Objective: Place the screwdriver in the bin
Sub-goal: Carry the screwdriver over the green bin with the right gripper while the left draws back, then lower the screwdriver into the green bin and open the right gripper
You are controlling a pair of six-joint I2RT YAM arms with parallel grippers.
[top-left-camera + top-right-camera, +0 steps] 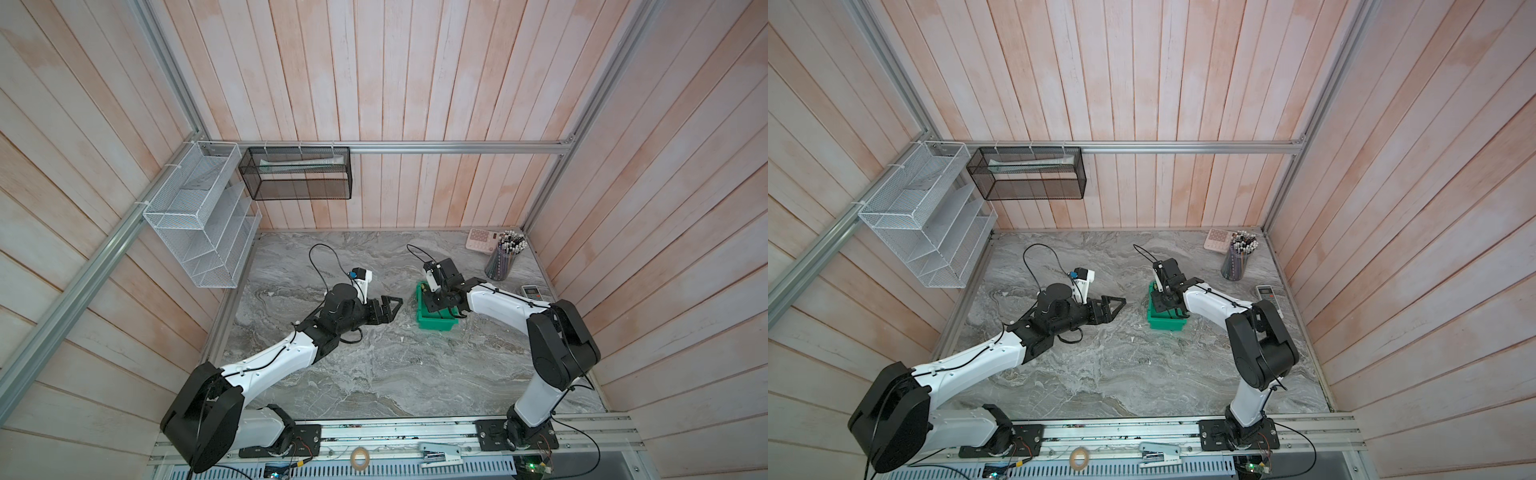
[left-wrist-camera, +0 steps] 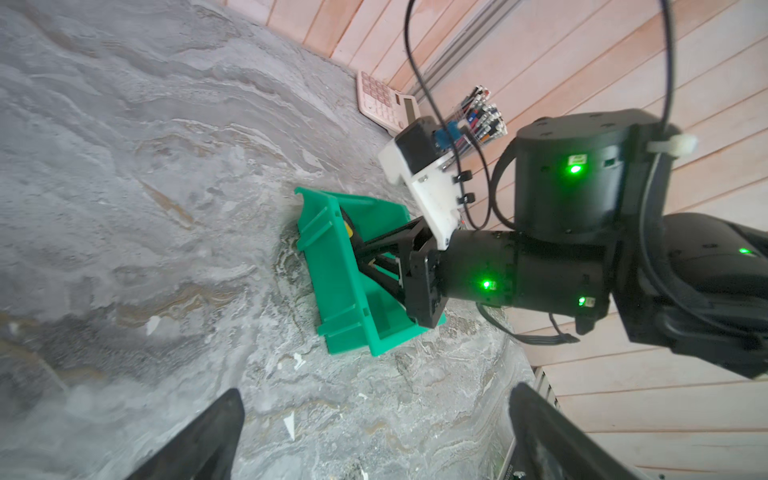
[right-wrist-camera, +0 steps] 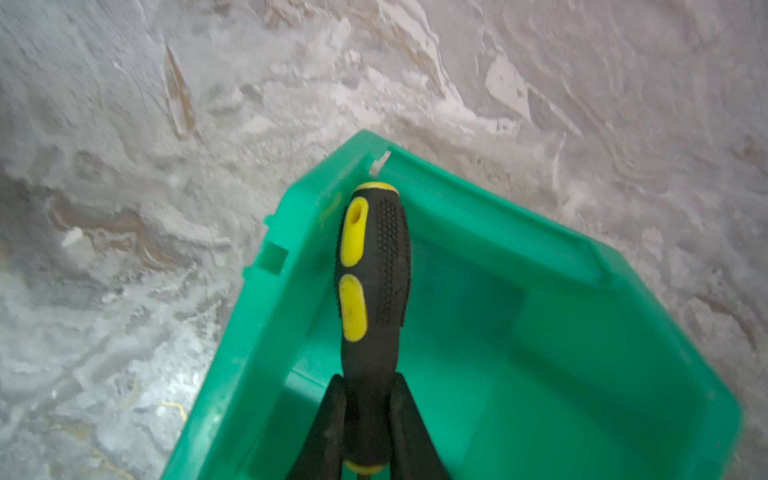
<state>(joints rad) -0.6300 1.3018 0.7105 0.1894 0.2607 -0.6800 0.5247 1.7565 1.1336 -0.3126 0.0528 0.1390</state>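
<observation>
Right gripper [image 3: 368, 399] reaches down into the bin [image 3: 478, 216], claw shut tight on the screwdriver [image 3: 374, 266], pinching it at the narrow neck of the black-and-yellow handle. The shaft is hidden behind the fingers. The bin sits flat on the bench [image 1: 374, 374], a little toward the right edge from the middle and about midway between the near and far edges. In the right wrist view the handle lies wholly within the bin's outline, butt end aimed into one corner and very close to the wall there. Cannot tell whether it touches the wall or the floor. The left wrist view shows a sliver of the handle behind the bin's side wall, so it appears to sit below the rim. Left gripper [image 1: 388, 307] has its claw spread wide and holds nothing. It hovers over bare bench on the left-edge side of the bin, clear of it. Judgement: grasp and carry look done, and the tool is placed over its target but not yet let go. What is left is opening the right claw so the screwdriver settles on the bin floor, then lifting out without dragging the bin or catching its lip.
</observation>
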